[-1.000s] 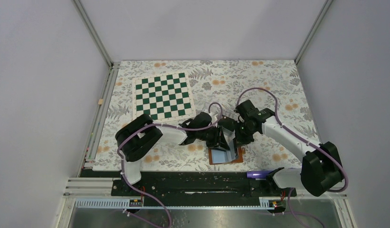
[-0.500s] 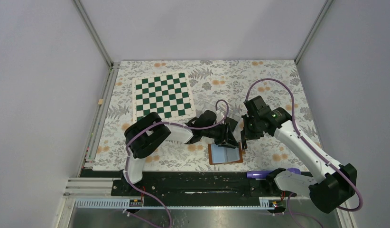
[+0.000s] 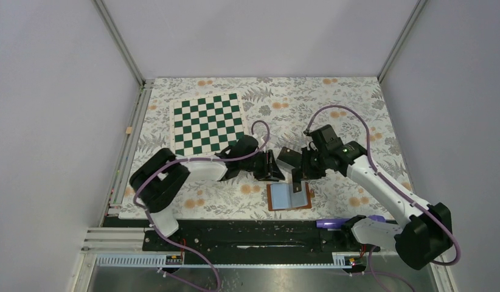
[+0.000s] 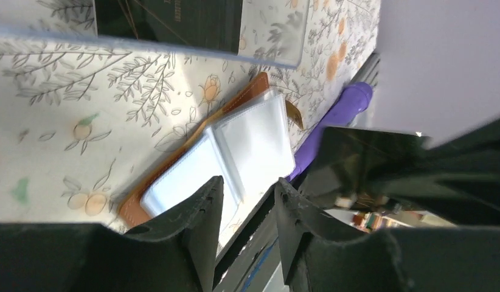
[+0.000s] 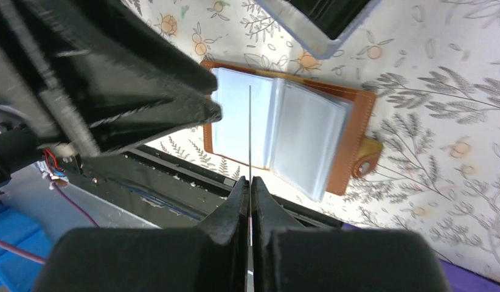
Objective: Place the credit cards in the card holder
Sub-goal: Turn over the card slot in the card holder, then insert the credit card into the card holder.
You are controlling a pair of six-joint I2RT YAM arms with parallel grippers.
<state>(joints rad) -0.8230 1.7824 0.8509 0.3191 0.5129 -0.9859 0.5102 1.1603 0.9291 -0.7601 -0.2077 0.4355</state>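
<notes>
Lying open and flat on the floral-patterned table cover (image 3: 357, 109), the small brown leather card holder (image 3: 289, 196) is showing its pale blue-grey plastic sleeves upward, with its snap tab (image 5: 368, 159) sticking out at its right edge. Directly over the holder, the right gripper (image 5: 250, 185) is pinching a thin black credit card (image 4: 360, 159) between fully closed fingers. The card is hanging upright and edge-on above the right-hand sleeves, and whether its lower edge is touching them cannot be told. Just beyond the holder's far left corner, the left gripper (image 4: 247, 201) is hovering with its two black fingers partway apart and nothing between them, pointing towards the holder. A clear plastic box (image 4: 275, 30) is sitting just past the holder's far edge, apart from it, and is holding another black card (image 4: 168, 21) with faint lettering; how many cards are lying in it cannot be told. Well beyond the holder, towards the far left, a green-and-white checkered chessboard mat (image 3: 208, 123) is lying flat on the cover. On the near side of the holder, off to its right, a purple rod-shaped object (image 3: 333, 223) is resting by the black base rail (image 3: 235, 234).
</notes>
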